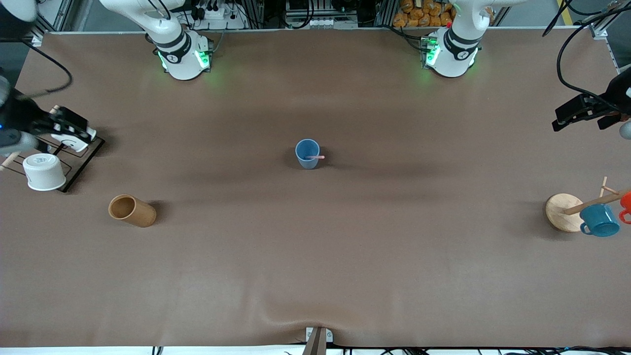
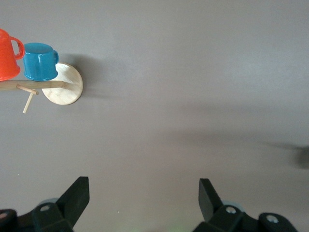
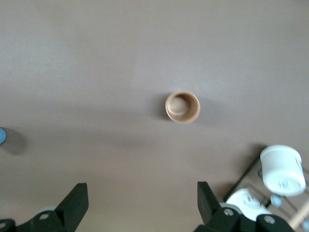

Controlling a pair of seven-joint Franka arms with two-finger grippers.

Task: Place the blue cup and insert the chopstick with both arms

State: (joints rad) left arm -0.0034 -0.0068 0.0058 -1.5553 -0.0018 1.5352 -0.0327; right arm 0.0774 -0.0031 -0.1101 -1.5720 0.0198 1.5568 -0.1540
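The blue cup (image 1: 307, 153) stands upright near the middle of the brown desk (image 1: 315, 256), roughly midway between the two arm bases and nearer to the front camera than either of them. The pale-pink chopstick (image 1: 314, 157) sits inside it, leaning so that its upper end pokes out over the rim on the side toward the left arm's end of the desk. Nothing is touching the cup.

Both arms are drawn well away from it. The left claw (image 1: 581, 112) hangs in the air over the left arm's end of the desk, its two fingers (image 2: 77, 195) spread wide with only bare desk between them. In its wrist view I can see the wooden mug rack (image 2: 63, 84) with a teal mug (image 2: 39, 61) and an orange mug (image 2: 8, 55) hanging on it.

The right claw (image 1: 66, 129) is over the right arm's end of the desk, above a dark tray (image 1: 81, 162) that carries an upturned white cup (image 1: 44, 171). Its fingers (image 3: 76, 203) are also wide apart and hold nothing. A brown tube (image 1: 131, 210) stands on the desk nearer to the front camera than the tray, its open mouth showing in the right wrist view.
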